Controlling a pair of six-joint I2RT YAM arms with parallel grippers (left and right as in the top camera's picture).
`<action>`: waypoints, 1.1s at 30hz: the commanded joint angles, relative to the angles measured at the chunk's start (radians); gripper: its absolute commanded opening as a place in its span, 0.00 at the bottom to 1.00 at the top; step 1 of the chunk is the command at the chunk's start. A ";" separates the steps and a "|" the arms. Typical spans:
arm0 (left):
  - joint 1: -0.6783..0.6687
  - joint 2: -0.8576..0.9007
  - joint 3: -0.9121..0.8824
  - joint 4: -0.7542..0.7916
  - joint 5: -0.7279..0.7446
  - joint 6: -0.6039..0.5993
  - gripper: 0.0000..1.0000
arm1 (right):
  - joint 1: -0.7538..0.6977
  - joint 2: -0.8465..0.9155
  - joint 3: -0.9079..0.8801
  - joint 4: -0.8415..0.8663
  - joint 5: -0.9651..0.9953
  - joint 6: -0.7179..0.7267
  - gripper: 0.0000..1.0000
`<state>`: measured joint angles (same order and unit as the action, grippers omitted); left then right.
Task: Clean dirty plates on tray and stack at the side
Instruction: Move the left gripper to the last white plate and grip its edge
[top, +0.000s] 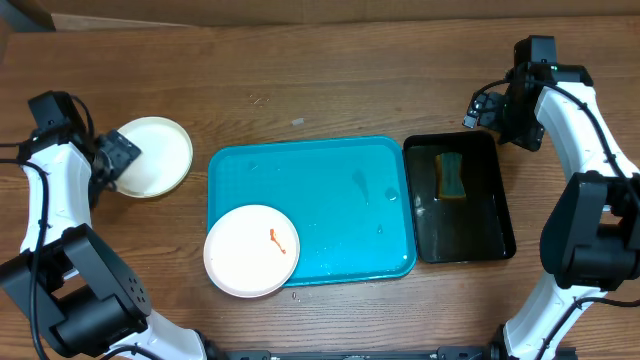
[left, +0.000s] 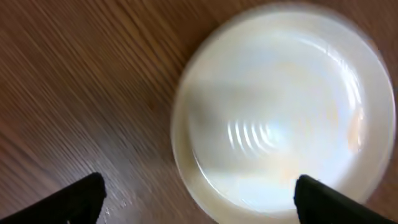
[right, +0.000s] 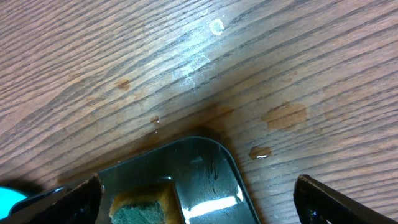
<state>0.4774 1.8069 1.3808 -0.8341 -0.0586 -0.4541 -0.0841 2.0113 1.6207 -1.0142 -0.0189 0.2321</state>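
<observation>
Nearest the robot, a white plate (top: 250, 250) sat in the near-left corner of the teal tray (top: 340, 190), its edge lapping over the tray's rim there. A small orange-red smear (top: 279, 241) marked the plate on the side facing the tray's middle. The rest of the tray was bare teal with a few wet-looking glints toward its right side.

Just beside the tray's right edge, and nearly touching it, lay a narrower black tray (top: 485, 240) with a shiny bottom. A green-and-yellow sponge (top: 450, 175) rested in the half of it farther from the robot.

Left of the tray, apart from it and level with its far-left corner, a pale yellowish plate (top: 155, 155) lay flat on the wooden tabletop (top: 300, 90). Whether more than one plate was stacked there could not be told; the left wrist view was blurred. The left tool (left: 199, 196) hung over that plate's outer edge, on the side away from the tray. Its two dark fingertips (left: 87, 196) stood wide apart with nothing gripped between them, the plate resting on the wood beneath.

Beyond the tray's far-right corner, the right tool (right: 199, 199) hovered above the far end of the black tray. Its fingers were spread fully and held nothing; under them showed the black tray's rounded corner, part of the sponge and bare wood with a few damp spots.
</observation>
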 joint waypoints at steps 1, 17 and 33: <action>-0.016 -0.055 0.008 -0.079 0.205 0.043 0.87 | 0.003 -0.018 0.015 0.004 0.007 0.004 1.00; -0.447 -0.153 -0.073 -0.447 0.136 0.065 0.60 | 0.003 -0.018 0.015 0.004 0.006 0.004 1.00; -0.495 -0.203 -0.267 -0.476 0.099 0.020 0.31 | 0.003 -0.018 0.015 0.004 0.006 0.004 1.00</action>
<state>-0.0219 1.6619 1.1194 -1.2884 0.0582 -0.4229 -0.0841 2.0113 1.6207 -1.0142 -0.0185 0.2321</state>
